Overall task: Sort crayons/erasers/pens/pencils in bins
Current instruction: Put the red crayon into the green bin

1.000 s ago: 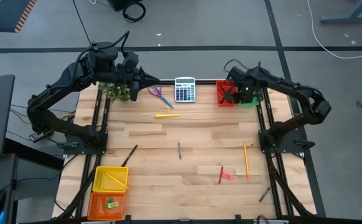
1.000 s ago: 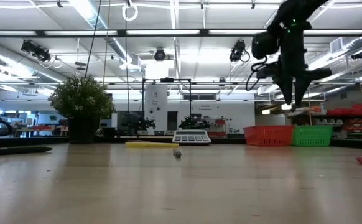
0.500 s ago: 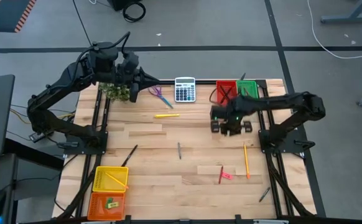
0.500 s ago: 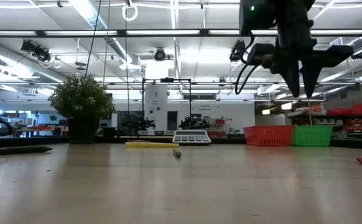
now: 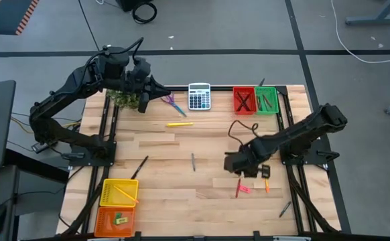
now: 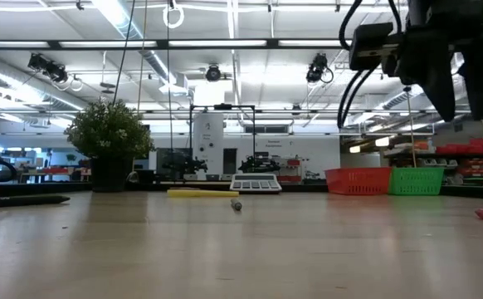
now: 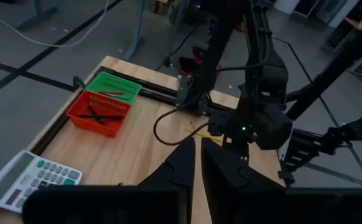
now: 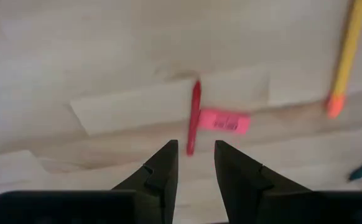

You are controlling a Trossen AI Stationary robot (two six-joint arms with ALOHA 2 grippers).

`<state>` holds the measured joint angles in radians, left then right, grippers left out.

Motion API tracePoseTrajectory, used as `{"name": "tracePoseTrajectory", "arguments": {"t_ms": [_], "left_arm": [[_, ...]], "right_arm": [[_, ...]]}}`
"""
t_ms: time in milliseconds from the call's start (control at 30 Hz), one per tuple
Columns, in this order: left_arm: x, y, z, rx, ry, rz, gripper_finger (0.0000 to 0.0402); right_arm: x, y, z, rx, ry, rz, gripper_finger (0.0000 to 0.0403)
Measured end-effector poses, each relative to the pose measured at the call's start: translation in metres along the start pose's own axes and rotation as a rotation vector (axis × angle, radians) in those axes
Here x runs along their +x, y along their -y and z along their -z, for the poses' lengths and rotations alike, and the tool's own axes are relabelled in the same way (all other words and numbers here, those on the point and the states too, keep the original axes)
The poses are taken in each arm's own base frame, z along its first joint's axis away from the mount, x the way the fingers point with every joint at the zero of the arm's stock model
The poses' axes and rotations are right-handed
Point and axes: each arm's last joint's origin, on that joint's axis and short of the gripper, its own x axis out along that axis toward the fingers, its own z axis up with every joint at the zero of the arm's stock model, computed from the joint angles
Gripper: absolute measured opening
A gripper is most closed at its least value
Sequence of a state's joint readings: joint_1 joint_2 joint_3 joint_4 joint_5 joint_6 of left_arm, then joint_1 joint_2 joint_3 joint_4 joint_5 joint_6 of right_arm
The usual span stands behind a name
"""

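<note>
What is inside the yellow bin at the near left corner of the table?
In the high view, the yellow bin holds one thin orange-yellow pencil lying diagonally. Nothing else shows through its mesh floor, and nothing covers it.

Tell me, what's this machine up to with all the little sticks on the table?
It is sorting stationery into small baskets. The right tool hangs open and empty above a red crayon that touches a pink eraser, apparently lining up to grab one. The left tool waits at the far edge near the plant.
</note>
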<state>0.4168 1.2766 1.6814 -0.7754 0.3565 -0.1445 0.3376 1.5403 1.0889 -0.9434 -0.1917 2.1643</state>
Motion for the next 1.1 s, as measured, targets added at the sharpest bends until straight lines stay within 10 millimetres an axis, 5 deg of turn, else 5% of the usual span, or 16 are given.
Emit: {"name": "tracePoseTrajectory", "arguments": {"t_ms": [467, 1100], "left_arm": [[0.000, 0.001, 0.008, -0.030, -0.084, 0.051, 0.0038], [0.000, 0.002, 0.005, -0.018, -0.051, 0.055, 0.0036]], "right_arm": [[0.062, -0.009, 0.040, 0.011, -0.081, 0.026, 0.0111], [0.078, -0.006, 0.041, -0.019, 0.015, 0.023, 0.0097]]}}
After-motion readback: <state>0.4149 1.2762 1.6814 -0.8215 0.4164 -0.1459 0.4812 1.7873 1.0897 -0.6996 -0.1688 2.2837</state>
